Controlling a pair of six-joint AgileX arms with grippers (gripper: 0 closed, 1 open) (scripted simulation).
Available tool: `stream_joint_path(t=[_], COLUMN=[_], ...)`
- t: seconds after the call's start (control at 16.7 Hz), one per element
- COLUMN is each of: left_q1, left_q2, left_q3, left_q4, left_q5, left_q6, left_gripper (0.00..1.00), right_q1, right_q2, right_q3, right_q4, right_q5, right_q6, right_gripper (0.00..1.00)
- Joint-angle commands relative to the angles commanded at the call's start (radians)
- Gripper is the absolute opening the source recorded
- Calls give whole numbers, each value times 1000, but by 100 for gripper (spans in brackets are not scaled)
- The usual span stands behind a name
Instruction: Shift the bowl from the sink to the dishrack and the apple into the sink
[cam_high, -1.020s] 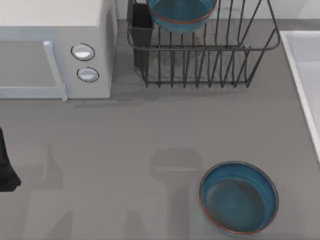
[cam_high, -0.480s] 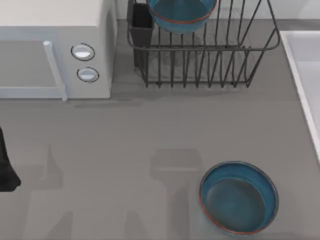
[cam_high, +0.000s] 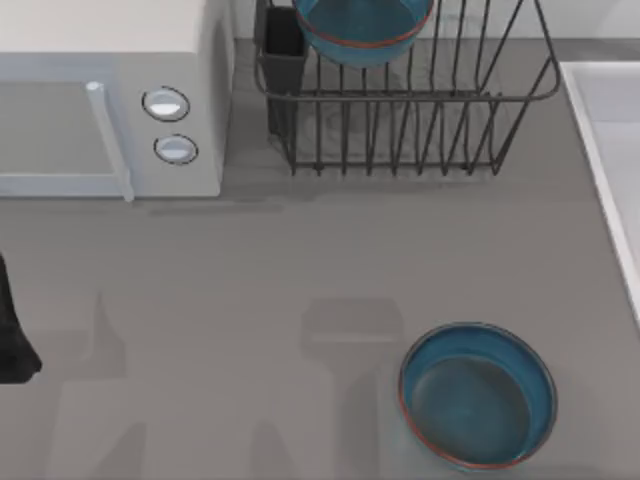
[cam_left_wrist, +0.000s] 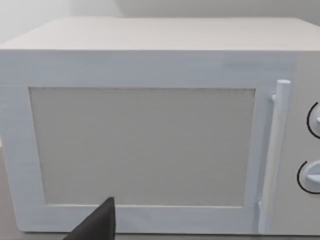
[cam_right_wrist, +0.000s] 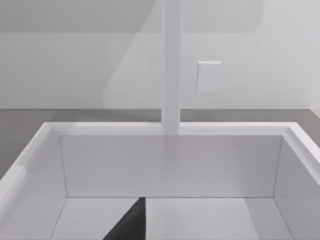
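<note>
The bowl sits in the dishrack at the top centre of the top view, its rust-red rim showing through the upright bars, with the black utensil cup just beside it at the rack's left corner. The sink lies along the right edge of the same view; only its pale raised rim and a strip of basin show there. In the right wrist view the sink is seen from inside its near end, white walls all round, a white faucet column rising behind the far wall.

A second, darker bowl stands on the grey counter at the lower right of the top view, well apart from rack and sink.

A white microwave fills the upper left of the top view, and the left wrist view faces its door.

The left arm is at the left edge of the top view. Of each gripper only a dark finger tip shows, left and right, so I cannot tell whether either set of jaws is open or closed.
</note>
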Motion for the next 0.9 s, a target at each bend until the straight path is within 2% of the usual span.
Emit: stream_joint_path(t=[0.6, 0.9], left_q1=[0, 0], left_q2=[0, 0], left_q3=[0, 0], left_q4=[0, 0], left_q5=[0, 0], left_q6=[0, 0], left_gripper=[100, 100], right_q1=[8, 106], right_q2=[-10, -196], right_q3=[-4, -65], right_q4=[-7, -174], right_q5=[-1, 10], right_q6=[-5, -44], right_gripper=[100, 100])
